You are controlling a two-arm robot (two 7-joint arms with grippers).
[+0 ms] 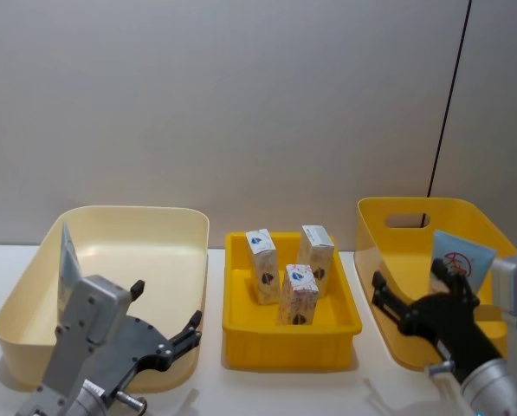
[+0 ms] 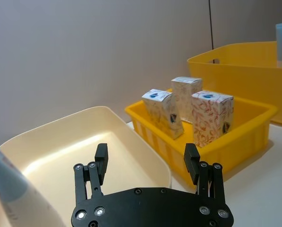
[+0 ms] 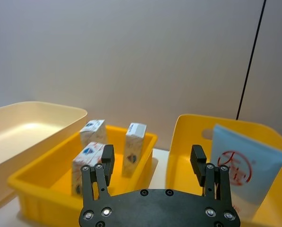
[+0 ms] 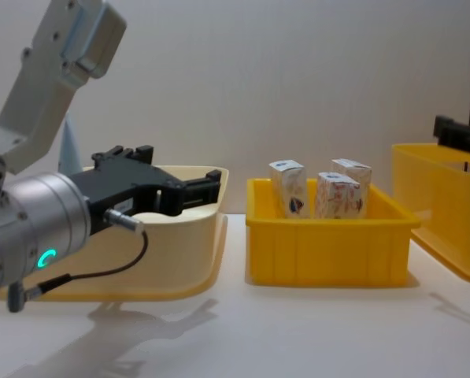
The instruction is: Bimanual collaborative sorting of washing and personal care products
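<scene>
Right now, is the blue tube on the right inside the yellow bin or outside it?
Inside. The light-blue tube stands on end within the yellow bin, its walls rising behind and beside it.

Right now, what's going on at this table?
Nothing is held. The left pincer hangs open at the near edge of the cream bin, where one blue tube leans. The right pincer hangs open by the yellow bin, which holds a second tube. Three cartons stand in the middle tray.
</scene>
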